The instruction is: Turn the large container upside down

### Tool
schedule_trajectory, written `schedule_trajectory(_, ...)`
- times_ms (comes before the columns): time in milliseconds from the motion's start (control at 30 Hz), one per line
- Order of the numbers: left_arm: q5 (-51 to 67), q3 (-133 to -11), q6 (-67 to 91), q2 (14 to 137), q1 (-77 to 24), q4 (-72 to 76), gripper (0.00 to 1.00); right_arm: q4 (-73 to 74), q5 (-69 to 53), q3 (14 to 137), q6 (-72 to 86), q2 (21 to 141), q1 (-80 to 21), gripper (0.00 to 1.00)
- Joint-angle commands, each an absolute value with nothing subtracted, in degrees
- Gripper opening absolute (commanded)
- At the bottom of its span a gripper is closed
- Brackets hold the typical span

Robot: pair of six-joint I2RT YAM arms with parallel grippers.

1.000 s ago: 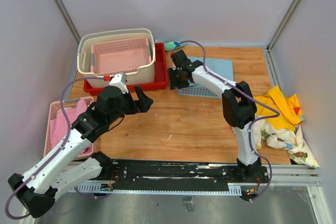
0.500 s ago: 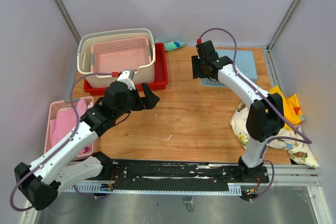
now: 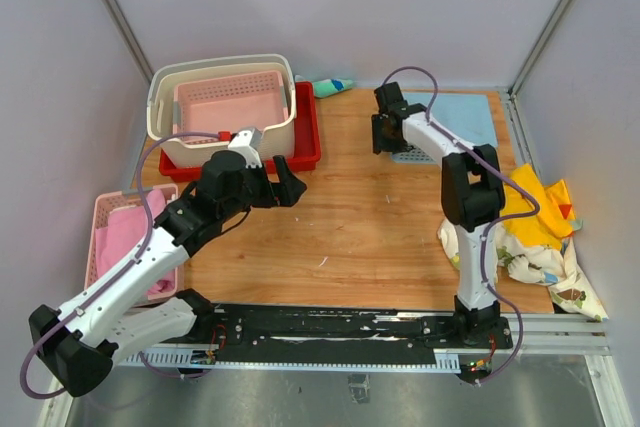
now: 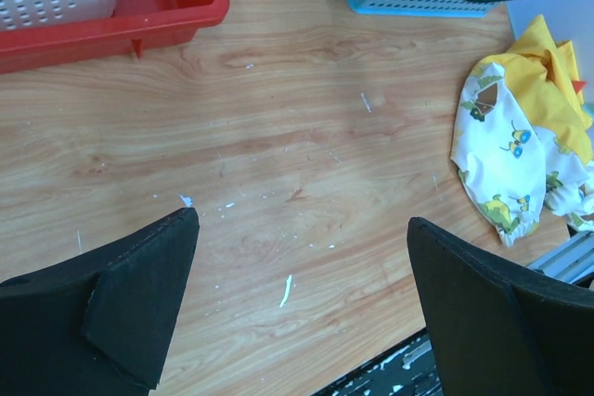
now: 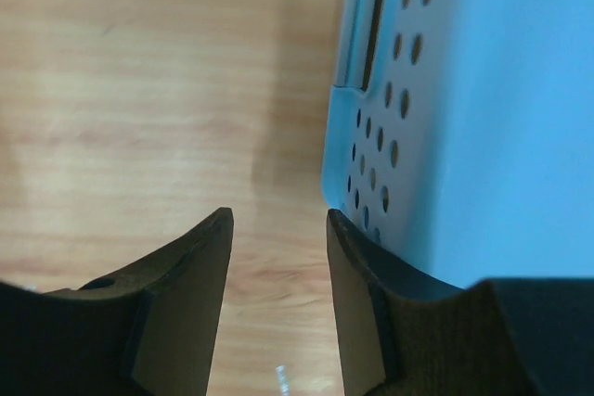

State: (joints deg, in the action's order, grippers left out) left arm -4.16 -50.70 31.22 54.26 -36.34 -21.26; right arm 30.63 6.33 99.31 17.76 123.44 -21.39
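Top external: high above and behind the arm bases, facing down and far, whole table (image 3: 380,217) in frame.
Left wrist: on the left gripper (image 4: 302,220), low over mid-table, angled toward the far right.
Right wrist: on the right gripper (image 5: 278,215), very close, down onto the blue basket (image 5: 445,90) edge.
Shared: blue basket, red tray (image 4: 167,6), patterned cloth (image 4: 510,155) in top and left wrist.

Robotics lab enclosure: plain grey walls (image 3: 55,87), metal base rail (image 3: 330,326), wooden tabletop (image 3: 370,217).

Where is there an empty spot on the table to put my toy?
The bare wood in the middle, between the red tray, the blue basket and the pile of clothes. Back left is crowded by the cream basket and tray.
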Motion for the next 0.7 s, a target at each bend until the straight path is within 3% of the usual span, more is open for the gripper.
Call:
schedule_trajectory(0, -3.2, -52.8, 29.6, 53.7, -36.2, -21.4, 0.99, 31.5, 11.8, 103.7, 17.5, 122.9, -15.8, 0.47)
schedule_trajectory(267, -2.1, -54.0, 28.8, 55.0, -36.3, -21.7, 0.99, 31.9, 19.1, 103.2, 17.9, 121.0, -13.1, 0.51)
schedule_trajectory(400, -2.2, -57.2, 27.1, 56.1, -36.2, -22.6, 0.99, 33.5, 13.6, 103.5, 17.7, 119.1, -12.8, 0.52)
schedule_trajectory(567, -5.8, -67.8, 24.3, 61.1, -36.2, -27.1, 0.99, 33.6, 3.3, 98.0, 18.7, 109.9, -14.3, 0.64)
schedule_trajectory(667, -13.9, -78.6, 22.3, 68.6, -36.2, -33.7, 0.99, 32.8, 2.4, 92.1, 18.5, 103.3, -16.6, 0.70)
